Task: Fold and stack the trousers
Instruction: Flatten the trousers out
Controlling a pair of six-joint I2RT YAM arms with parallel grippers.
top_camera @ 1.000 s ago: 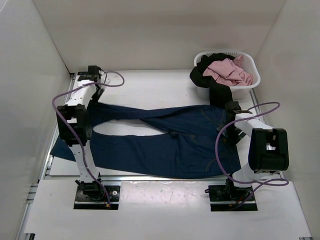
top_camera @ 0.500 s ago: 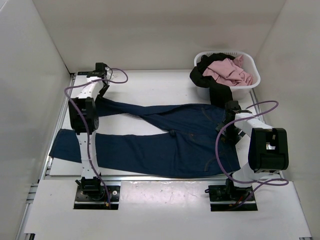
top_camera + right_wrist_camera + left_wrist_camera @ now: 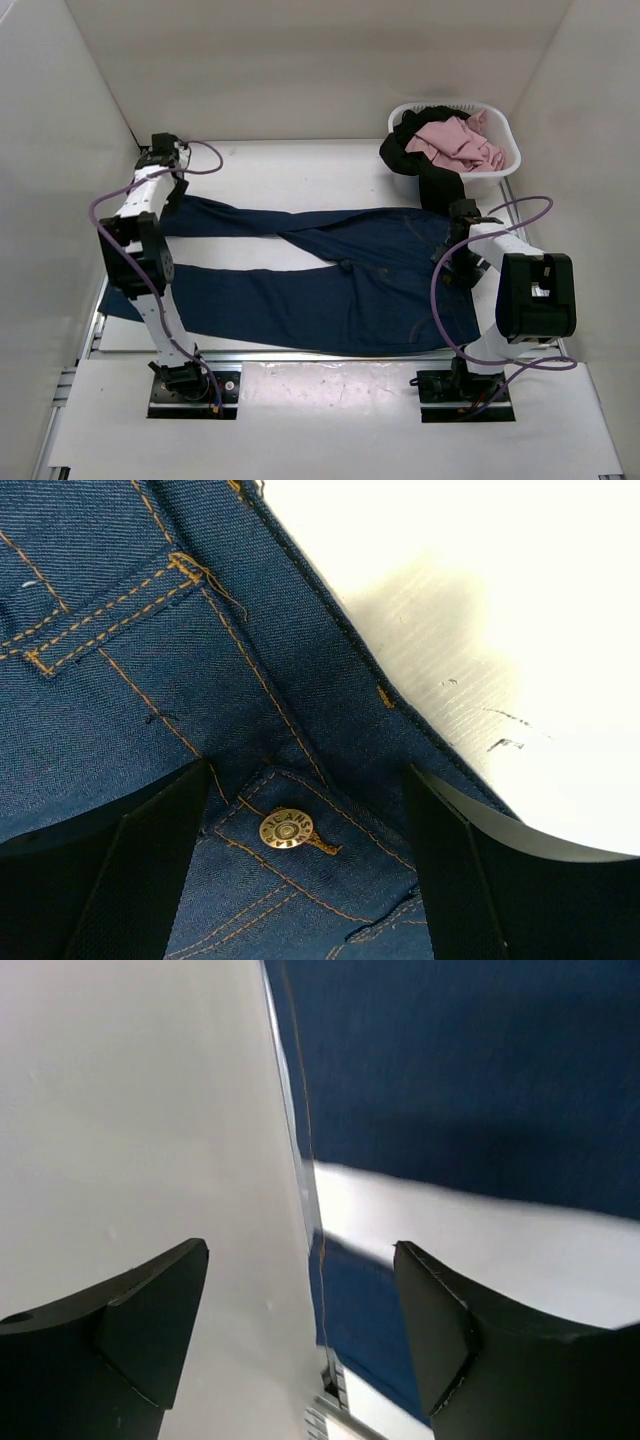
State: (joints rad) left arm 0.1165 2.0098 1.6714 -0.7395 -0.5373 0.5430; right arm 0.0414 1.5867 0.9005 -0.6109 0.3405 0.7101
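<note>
A white basket in the far-right corner of the counter holds a pink garment and a black garment. The trousers lie flat; the left tool and right tool gape empty.

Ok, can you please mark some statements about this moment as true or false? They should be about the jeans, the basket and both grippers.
1. The jeans lie spread out on the table, not yet folded. True.
2. The left gripper is shut on a leg of the jeans. False: its fingers stand apart and hold nothing.
3. The pink garment lies in the white basket. True.
4. The right gripper is above the leg ends. False: it is over the waist, with the metal button between its open fingers.
5. The black garment lies wholly inside the basket. False: part of it hangs over the rim.
</note>
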